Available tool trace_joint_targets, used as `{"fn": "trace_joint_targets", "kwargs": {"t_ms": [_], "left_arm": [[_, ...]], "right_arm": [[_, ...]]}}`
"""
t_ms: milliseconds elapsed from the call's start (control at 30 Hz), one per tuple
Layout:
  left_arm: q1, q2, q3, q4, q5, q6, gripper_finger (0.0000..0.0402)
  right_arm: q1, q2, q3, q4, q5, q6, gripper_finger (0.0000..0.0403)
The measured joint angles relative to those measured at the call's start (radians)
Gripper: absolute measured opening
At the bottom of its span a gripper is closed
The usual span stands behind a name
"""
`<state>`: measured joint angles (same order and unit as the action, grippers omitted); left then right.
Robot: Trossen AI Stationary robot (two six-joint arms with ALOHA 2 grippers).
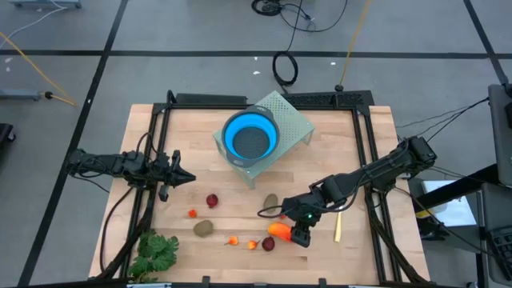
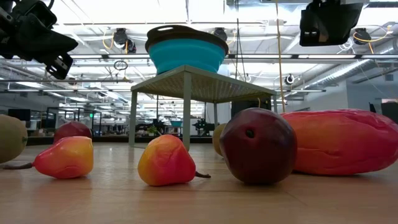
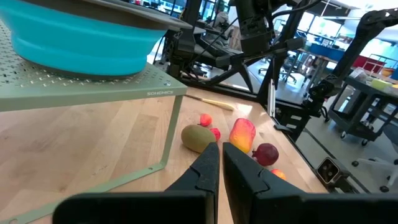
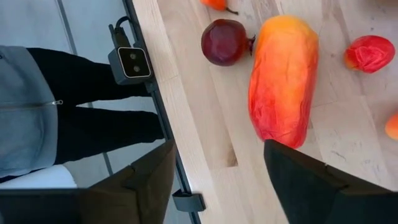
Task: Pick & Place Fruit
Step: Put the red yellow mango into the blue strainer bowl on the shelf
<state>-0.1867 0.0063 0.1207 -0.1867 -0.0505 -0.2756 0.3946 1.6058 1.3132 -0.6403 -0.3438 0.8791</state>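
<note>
**Right End Effector Lined Up Over the Long Fruit**

My right end effector (image 1: 301, 234) hung over the near-right part of the desk (image 1: 360, 160), fingers spread wide and holding nothing. The long orange-red fruit (image 4: 283, 81) lay just ahead of my open fingers, resting flat on the wood, not yet between them. In the high view that same piece (image 1: 279, 230) sat touching or just beside my end effector, on its left side, so the right arm was plainly the nearer one.

Its long axis was the thing that mattered. In my wrist view it ran straight away from me, in front of my right-hand finger, one end close to me and the other with a dark red ball (image 4: 225, 42) to its left. I judged that closing across the narrow width would suit this lie, once I dropped lower and moved forward.

The blue bowl (image 1: 250, 136) sat on a green perforated stand (image 1: 294, 116) at the far centre, well apart from the fruit.

My left end effector (image 1: 182, 178) waited over the left side, fingers nearly together and empty, with a brown-green oval (image 3: 198, 137) ahead of it.
</note>
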Motion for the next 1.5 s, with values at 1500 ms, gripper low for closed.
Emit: {"fn": "trace_joint_targets", "kwargs": {"t_ms": [1500], "left_arm": [[0.000, 0.000, 0.000, -0.004, -0.001, 0.009, 0.0019]], "right_arm": [[0.058, 0.150, 0.000, 0.038, 0.269, -0.079, 0.0398]]}}
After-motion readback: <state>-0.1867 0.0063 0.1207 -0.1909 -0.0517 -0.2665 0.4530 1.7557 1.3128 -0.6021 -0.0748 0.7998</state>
